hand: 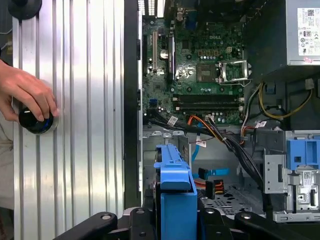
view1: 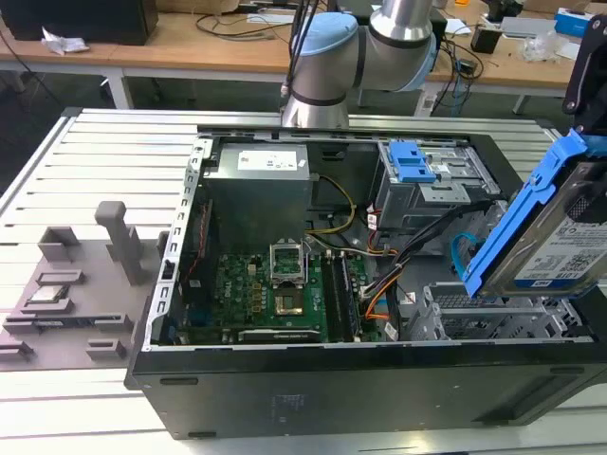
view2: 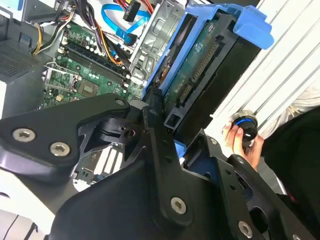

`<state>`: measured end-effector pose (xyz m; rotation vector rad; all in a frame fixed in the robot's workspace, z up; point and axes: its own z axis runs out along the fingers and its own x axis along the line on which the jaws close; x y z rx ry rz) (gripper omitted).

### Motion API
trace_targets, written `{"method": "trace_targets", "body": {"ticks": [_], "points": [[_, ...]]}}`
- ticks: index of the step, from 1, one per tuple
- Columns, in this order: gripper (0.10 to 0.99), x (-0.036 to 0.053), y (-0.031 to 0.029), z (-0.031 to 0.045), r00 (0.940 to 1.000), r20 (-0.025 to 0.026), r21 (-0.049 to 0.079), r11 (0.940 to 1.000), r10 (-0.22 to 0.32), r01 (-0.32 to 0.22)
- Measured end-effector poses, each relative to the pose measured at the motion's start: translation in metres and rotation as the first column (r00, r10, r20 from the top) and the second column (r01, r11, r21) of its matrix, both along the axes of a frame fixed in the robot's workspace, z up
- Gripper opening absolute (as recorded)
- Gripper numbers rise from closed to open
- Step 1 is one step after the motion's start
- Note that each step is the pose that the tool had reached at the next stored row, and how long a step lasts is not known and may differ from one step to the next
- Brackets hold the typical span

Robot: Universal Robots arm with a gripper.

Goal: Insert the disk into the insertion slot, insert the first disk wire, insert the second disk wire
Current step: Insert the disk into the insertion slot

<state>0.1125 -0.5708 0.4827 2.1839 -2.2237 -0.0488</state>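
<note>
The disk (view1: 555, 237) is clamped tight by its blue carrier (hand: 177, 197) between the fingers (view2: 152, 125), which are closed to carrier width. It hangs tilted just above the insertion slot (view1: 484, 318), not in the bay yet. The second disk wire (view1: 460, 254) loops right beside the slot, and the first disk wire (view1: 375, 284) lies near it. Outside the case, a hand (hand: 25, 90) rests on a black knob (hand: 35, 121) on the counter (hand: 85, 150).
</note>
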Motion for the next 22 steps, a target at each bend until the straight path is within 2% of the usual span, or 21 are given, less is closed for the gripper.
{"method": "trace_targets", "body": {"ticks": [5, 8, 11, 15, 20, 22], "points": [[0.365, -0.0023, 0.002, -0.0057, 1.0, 0.0, 0.0, 1.0, 0.0, 0.0], [0.365, -0.0083, 0.0041, -0.01, 1.0, 0.0, 0.0, 1.0, 0.0, 0.0], [0.365, -0.0105, 0.0054, -0.0136, 1.0, 0.0, 0.0, 1.0, 0.0, 0.0], [0.365, -0.0103, 0.0094, -0.0209, 1.0, -0.0001, 0.0, 1.0, 0.0, 0.0], [0.365, -0.0064, 0.0183, -0.0332, 1.0, -0.0013, 0.0, 1.0, 0.0, 0.0], [0.365, -0.0063, 0.0197, -0.0362, 1.0, -0.0014, 0.0, 1.0, 0.0, 0.0]]}}
